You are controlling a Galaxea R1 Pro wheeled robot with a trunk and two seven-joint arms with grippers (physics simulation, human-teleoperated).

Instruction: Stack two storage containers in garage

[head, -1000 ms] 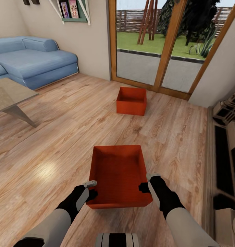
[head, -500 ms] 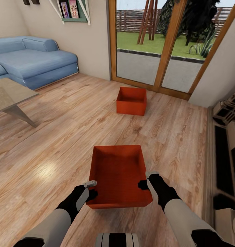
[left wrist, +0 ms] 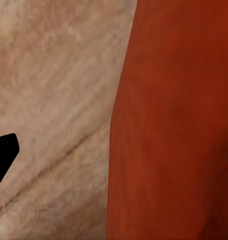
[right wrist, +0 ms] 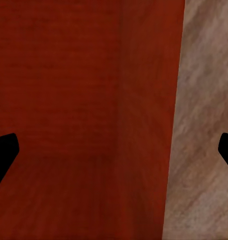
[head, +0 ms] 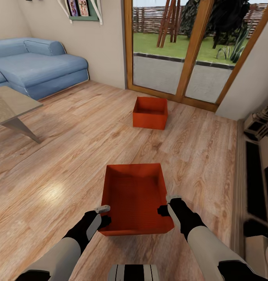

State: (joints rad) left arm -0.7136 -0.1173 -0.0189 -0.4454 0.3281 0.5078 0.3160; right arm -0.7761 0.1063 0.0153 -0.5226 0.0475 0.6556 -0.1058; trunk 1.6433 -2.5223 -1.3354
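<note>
In the head view, one orange-red storage container (head: 136, 199) sits on the light wood plank floor of the living room, just in front of me. My left gripper (head: 105, 215) is at its left wall and my right gripper (head: 167, 206) at its right wall, both near the front corners. In the left wrist view, the left gripper (left wrist: 118, 160) is open with the container's wall (left wrist: 168, 120) between its fingers. The right gripper (right wrist: 114, 150) is open and straddles the opposite wall (right wrist: 143, 100). The second storage container (head: 150, 112) stands farther off by the glass doors.
A blue sofa (head: 40, 70) and a low table (head: 9, 109) are at the left. Wood-framed glass doors (head: 177, 50) close the far side. A shelving unit (head: 259, 168) runs along the right wall. Bare plank floor (head: 71, 156) lies between the two containers.
My right gripper has edged inward at the container's right wall. The whole picture has shifted up a little, so the camera has tilted down. The containers stay in place.
</note>
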